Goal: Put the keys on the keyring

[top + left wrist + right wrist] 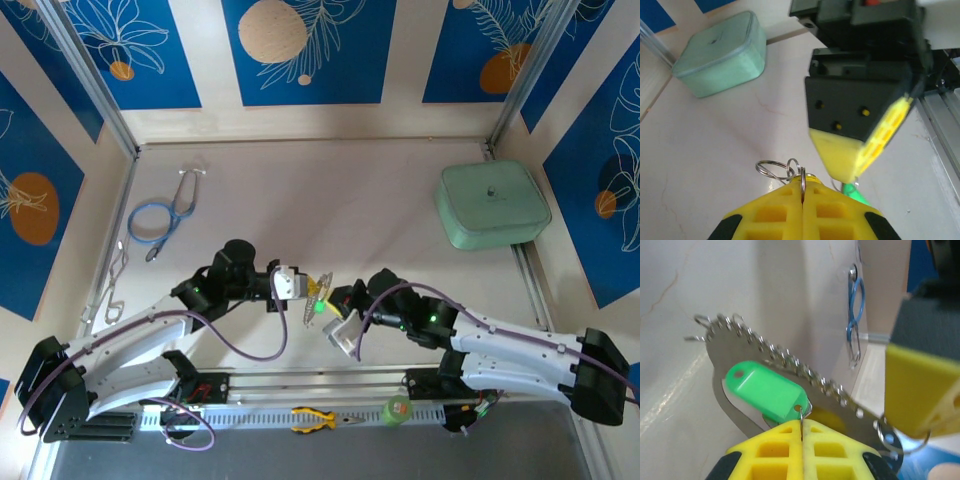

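Both grippers meet above the middle of the table. My left gripper [803, 181] is shut on a silver ring of the keyring, with more rings [775, 170] sticking out past its fingertips. In the right wrist view the keyring [790, 365] is a silver metal strap edged with little rings, running from upper left to lower right. My right gripper [801, 424] is shut on the small wire loop of the green-headed key [767, 392], which lies against the strap. From above, the left gripper [297, 287] and right gripper [338, 308] hold the strap [318, 284] and green key [320, 306] between them.
A mint-green case [492, 205] sits at the back right. A blue stethoscope [160, 215] and silver wire clips [112, 280] lie at the left. Yellow-handled pliers [318, 420] and a green tape roll [398, 409] rest on the near rail.
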Available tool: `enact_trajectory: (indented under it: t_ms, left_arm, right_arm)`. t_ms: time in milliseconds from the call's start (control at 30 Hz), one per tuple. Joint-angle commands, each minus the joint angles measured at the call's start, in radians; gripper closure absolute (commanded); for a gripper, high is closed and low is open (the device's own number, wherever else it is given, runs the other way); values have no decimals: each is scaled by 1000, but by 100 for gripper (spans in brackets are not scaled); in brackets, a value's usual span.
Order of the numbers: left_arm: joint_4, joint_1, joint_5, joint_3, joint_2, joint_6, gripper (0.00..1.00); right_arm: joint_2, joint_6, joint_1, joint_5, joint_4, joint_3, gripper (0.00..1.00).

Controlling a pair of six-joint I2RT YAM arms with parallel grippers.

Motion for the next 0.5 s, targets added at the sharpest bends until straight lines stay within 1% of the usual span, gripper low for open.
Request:
enact_trajectory:
  t_ms: [0,33,100,167,233,367,467]
  left_arm:
    - [79,10,55,-19,-25,55,100]
    - [109,8,53,-33,-30,80,100]
    - [181,4,39,-70,-49,141,100]
    - [227,-3,-12,-93,-61,225,100]
    - [233,-11,-64,-96,-64,313,100]
    - [210,-25,-135,-88,-63,506,100]
    - [208,-38,-177,-91,-64,624,100]
  right_arm:
    - [-58,193,-32,-60,-74,77,100]
    - [-66,248,-44,-80,-130,101,100]
    - [-65,388,-83,-162,-275,169,100]
    - [-47,547,-154,-293,-424,245,100]
    - [-20,648,-224,-415,-527,307,100]
    - [40,744,-329,-612,-616,391,100]
    - [94,786,-363,-711,-666,456,100]
